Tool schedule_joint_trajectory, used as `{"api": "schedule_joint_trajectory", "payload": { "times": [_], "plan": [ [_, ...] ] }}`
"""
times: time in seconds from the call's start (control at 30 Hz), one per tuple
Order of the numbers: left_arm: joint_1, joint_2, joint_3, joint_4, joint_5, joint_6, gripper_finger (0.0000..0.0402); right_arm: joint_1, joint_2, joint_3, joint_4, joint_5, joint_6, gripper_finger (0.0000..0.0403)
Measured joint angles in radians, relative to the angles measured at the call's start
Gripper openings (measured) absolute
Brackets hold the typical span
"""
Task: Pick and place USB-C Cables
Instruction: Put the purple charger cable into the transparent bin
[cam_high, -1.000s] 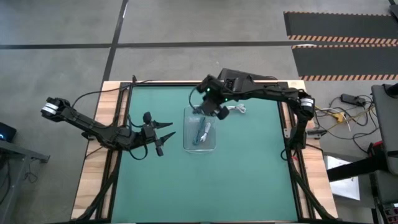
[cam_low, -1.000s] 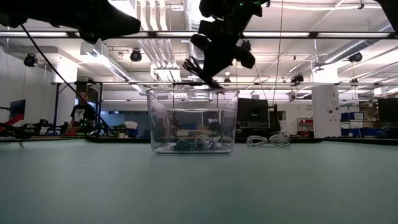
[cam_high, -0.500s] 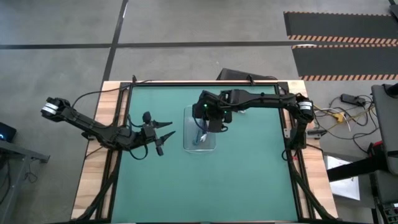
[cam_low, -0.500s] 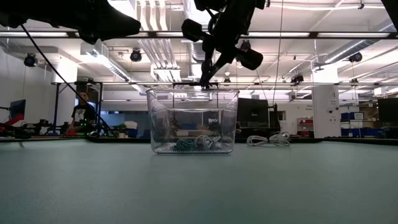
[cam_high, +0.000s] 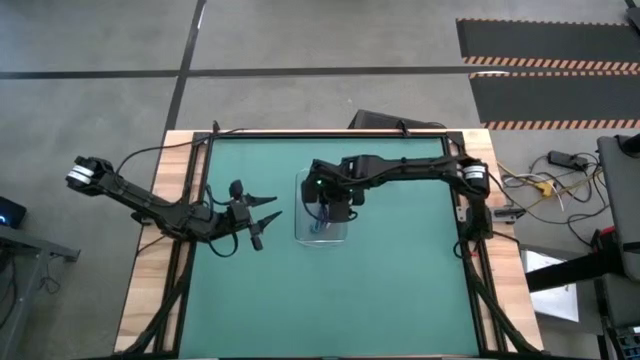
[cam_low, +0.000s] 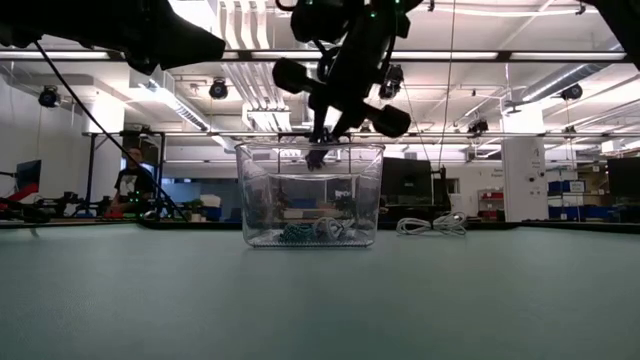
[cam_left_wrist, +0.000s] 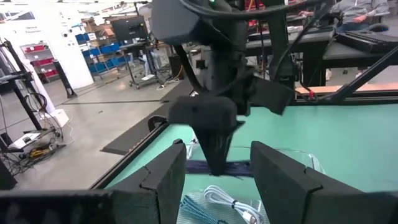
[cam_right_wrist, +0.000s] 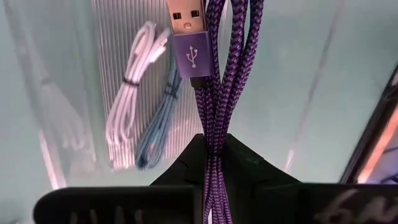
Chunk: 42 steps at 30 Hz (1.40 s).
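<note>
Green table (cam_high: 400, 270): right gripper (cam_right_wrist: 214, 163) clamped on purple cable (cam_right_wrist: 217, 68) above clear tray (cam_low: 310, 195), long axis running crosswise to the fingers (USB plug off to one side). Left gripper (cam_high: 268, 208) spread apart, beside tray.

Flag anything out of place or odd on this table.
Nothing looks damaged or spilled. One white cable lies on the mat outside the clear tray, unsorted. A white cable and a blue cable lie in the tray. The right gripper holds the purple cable above it. The left gripper waits, open.
</note>
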Motion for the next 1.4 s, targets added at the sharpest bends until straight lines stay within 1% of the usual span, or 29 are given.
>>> {"api": "schedule_joint_trajectory", "payload": {
  "times": [0.57, 1.4],
  "plan": [
    [0.000, 0.000, -0.004, 0.001, 0.000, -0.001, 0.0164, 0.000, 0.083, 0.001, 0.061, 0.005, 0.005, 0.0020],
    [0.000, -0.001, -0.004, 0.001, -0.002, -0.001, 0.0164, -0.007, 0.092, -0.003, 0.085, -0.004, 0.008, 0.0020]
  ]
}}
